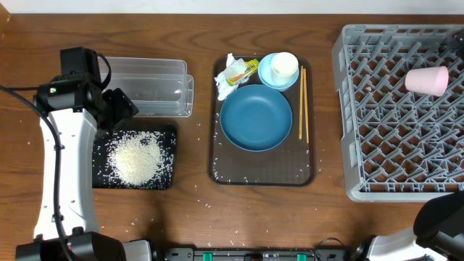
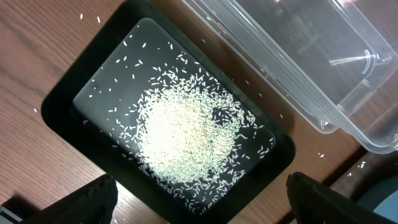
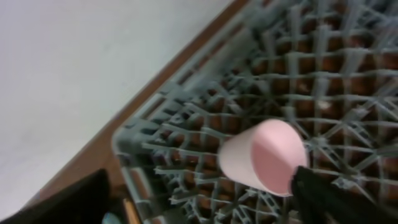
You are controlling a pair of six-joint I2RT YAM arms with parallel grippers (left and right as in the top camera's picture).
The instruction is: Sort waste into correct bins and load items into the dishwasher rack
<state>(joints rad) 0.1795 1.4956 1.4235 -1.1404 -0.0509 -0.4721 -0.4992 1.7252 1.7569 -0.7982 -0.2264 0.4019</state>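
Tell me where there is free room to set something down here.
Bare wood lies between the shallow black tray and the dark brown serving tray, and between that tray and the grey lattice rack. The serving tray's far end is crowded.

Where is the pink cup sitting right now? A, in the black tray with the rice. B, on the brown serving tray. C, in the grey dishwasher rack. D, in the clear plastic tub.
C: the pink cup lies on the lattice of the grey rack, toward its upper right corner in the overhead view. The right wrist view shows it there too.
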